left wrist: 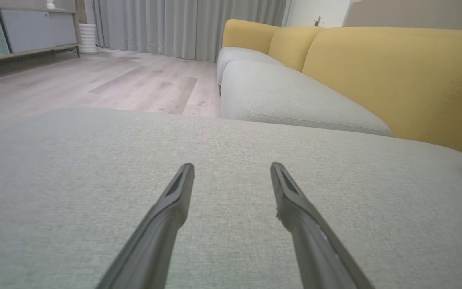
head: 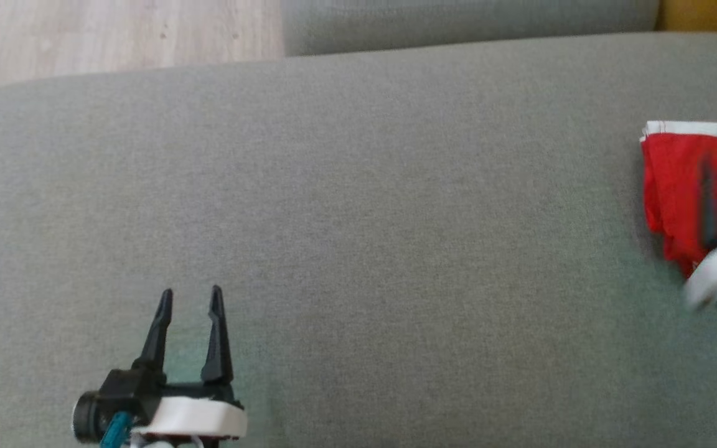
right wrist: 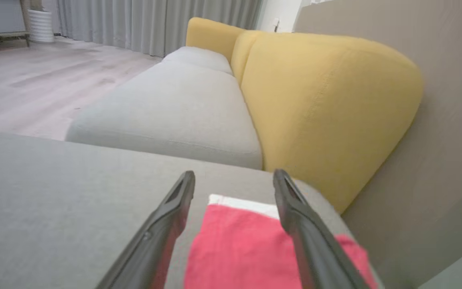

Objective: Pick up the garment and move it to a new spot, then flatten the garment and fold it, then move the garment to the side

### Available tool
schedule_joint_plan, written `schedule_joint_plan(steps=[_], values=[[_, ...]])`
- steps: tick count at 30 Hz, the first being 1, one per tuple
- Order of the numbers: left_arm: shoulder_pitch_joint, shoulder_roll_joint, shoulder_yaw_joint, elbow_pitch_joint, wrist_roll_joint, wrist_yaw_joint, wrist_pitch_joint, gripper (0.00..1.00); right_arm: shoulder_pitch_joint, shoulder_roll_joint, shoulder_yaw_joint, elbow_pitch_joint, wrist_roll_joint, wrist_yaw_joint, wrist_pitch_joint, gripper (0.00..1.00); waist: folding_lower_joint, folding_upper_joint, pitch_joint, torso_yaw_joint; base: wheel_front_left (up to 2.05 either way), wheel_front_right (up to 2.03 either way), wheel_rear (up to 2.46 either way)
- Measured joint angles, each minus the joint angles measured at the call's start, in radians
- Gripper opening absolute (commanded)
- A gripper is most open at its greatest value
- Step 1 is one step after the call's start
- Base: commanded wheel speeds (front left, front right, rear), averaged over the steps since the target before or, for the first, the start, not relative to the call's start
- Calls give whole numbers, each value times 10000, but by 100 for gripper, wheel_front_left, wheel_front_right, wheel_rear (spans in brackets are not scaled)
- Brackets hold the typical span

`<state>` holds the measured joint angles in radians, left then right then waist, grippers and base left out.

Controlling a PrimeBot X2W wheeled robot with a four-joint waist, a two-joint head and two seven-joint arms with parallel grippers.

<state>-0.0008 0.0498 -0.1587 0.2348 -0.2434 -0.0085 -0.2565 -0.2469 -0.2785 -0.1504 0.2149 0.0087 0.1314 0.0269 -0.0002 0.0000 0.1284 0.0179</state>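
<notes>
- We see the red garment (head: 694, 180) lying on the wide grey seat cushion (head: 358, 218), at the far right edge of the head view, with its white band along the far side.
- In the right wrist view the garment lies flat on the cushion, close to the cushion's corner and near the yellow backrest (right wrist: 319, 104).
- Our right hand (right wrist: 235, 171) is released. Its two dark fingers (right wrist: 167, 224) stand wide apart above the garment and grasp nothing, and the red cloth shows between them and beneath them.
- In the head view the right hand is only a blurred pale and dark shape at the right edge, overlapping the lower part of the garment.
- Our left hand (head: 191, 290) is released too, its fingers spread and empty. It sits at the lower left over bare grey cushion, well apart from the garment.
- From the left wrist view we catch just a small red scrap of the garment at the far right edge.
- Beyond the cushion we see a second grey seat (right wrist: 175, 104), a pale wooden floor (left wrist: 94, 84) and grey curtains (left wrist: 183, 24).
</notes>
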Motion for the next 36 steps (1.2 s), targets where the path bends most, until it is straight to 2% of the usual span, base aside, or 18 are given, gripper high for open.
schedule_joint_plan(steps=[5, 8, 13, 22, 23, 27, 36], values=[[267, 2, 150, -171, 265, 12, 0, 100, 1699, 1358, 253, -190, -2, 0, -961, 100, 0, 0, -287, 90, 0, 0, 0], [325, 2, 153, -169, 337, 2, 0, 100, 2198, 1739, 635, 13, -12, 0, -1735, 100, -1, 0, -379, 110, 0, 0, 0], [323, 2, 105, -94, 506, -15, 0, 100, 2401, 2094, 869, 608, -12, 0, -2502, 100, 1, 0, -431, 118, 0, 0, 0], [318, 2, 105, 190, 579, 40, 0, 100, 2399, 2297, 1289, 886, 125, 0, -2750, 100, 1, 0, -502, 36, 0, 0, 0], [317, 2, 104, 221, 581, 79, 0, 0, 2396, 2305, 1321, 922, 150, 0, -2746, 0, 2, 0, -506, 32, 0, 0, 0], [449, 0, 79, 771, 566, 84, 8, 0, 2495, 2334, 1361, 1532, 159, 0, -2731, 0, 2, 0, -514, 28, 0, 0, 0], [571, 4, 104, 836, -343, 69, 190, 0, 2604, 2337, 1331, 1576, 1101, 0, -2489, 0, 2, 0, -562, 13, 0, 0, 0]])
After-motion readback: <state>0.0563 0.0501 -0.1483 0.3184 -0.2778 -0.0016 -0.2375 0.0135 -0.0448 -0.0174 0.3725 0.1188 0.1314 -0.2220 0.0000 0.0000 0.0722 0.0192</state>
